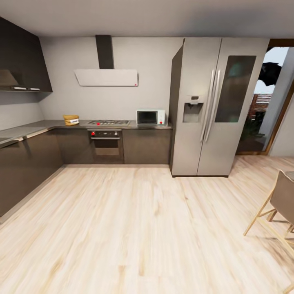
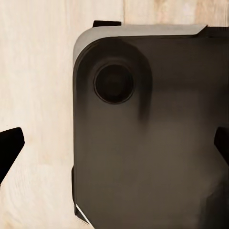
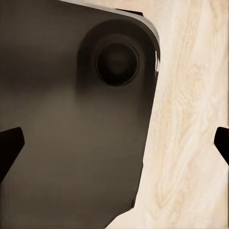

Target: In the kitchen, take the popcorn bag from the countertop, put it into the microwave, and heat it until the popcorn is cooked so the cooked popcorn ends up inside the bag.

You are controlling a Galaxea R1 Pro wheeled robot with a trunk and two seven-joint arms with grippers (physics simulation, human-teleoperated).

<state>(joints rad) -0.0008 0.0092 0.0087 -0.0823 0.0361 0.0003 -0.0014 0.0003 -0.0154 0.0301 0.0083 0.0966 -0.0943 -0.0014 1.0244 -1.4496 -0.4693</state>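
Observation:
Across the kitchen, the popcorn bag (image 1: 71, 119), a small tan sack with a white label, stands on the grey countertop (image 1: 45, 124) left of the hob. The pale microwave (image 1: 150, 117) sits on the same worktop beside the fridge, with its dark door closed. No popcorn can be made out at this distance. My left gripper (image 2: 114, 148) hangs open over my own dark base (image 2: 152, 143) and the wooden floor, with nothing between its fingers. My right gripper (image 3: 114, 145) is likewise open over the base (image 3: 67, 133) and holds nothing.
A tall steel fridge (image 1: 212, 110) stands right of the microwave. The gas hob (image 1: 108, 122) and dark oven (image 1: 106, 145) lie between bag and microwave. A wooden chair (image 1: 281, 204) is at the right. Wide pale wood floor (image 1: 134, 228) stretches ahead to the cabinets.

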